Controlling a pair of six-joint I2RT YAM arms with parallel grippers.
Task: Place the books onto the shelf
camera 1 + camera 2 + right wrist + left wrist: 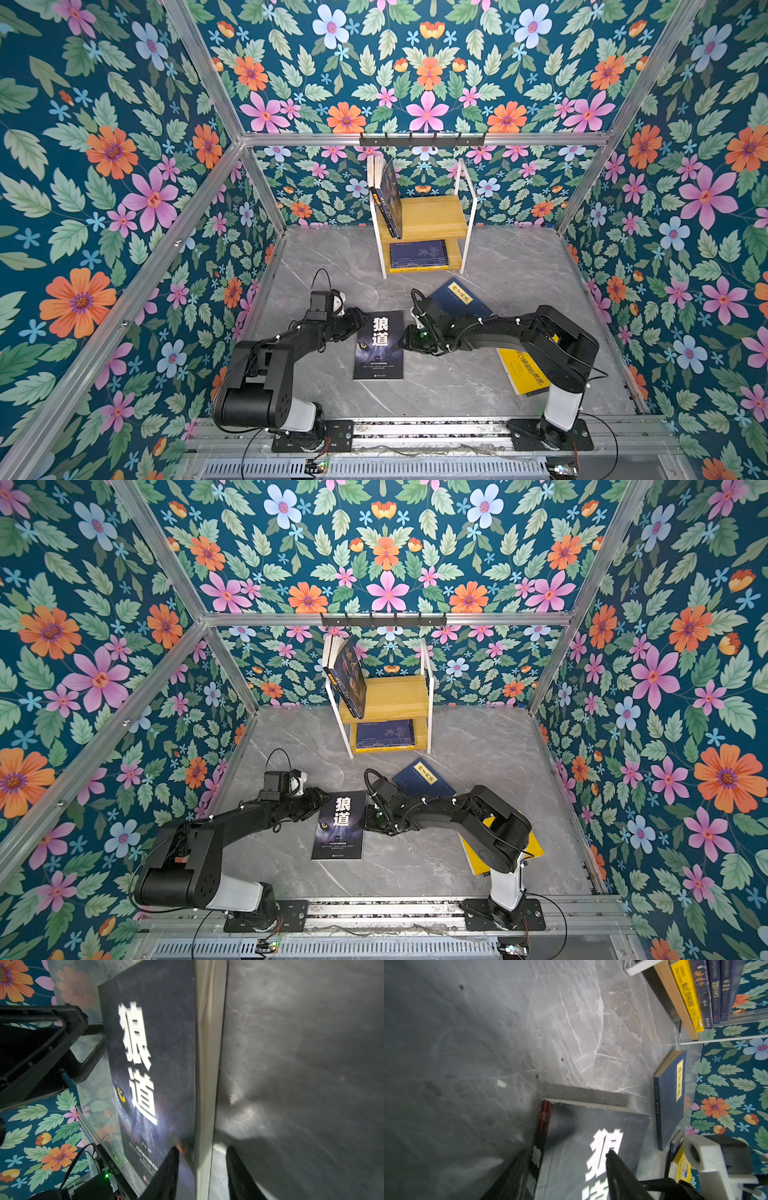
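1. The right gripper (202,1152) stands parted astride the page edge of the black wolf book (379,345). One finger (168,1167) is over the cover and the other is down by the table (436,386), with a gap showing beside the paper. It grips nothing.
2. The left gripper (568,1151) is spread the same way at the spine side, one finger above the cover and its mate low beside the spine. I see no bite there either.
3. The black wolf book lies face up in the middle of the table between the two arms, well short of the shelf (432,216).
4. This looks to me like a two-sided pinch. The low fingers should slip right under the edges before either side closes, or they will only shove the book along.
5. Close both sides together and lift level; a thin paperback held by one edge would likely droop.
6. The navy book (459,297) lies just beside the right wrist and the yellow book (523,370) under that arm, so rise straight up first.
7. On the shelf, the bare part of the upper board beside the leaning books (390,199) looks the better spot. The lower board already carries a stack (417,254). Go in gently, because the leaners might tip.
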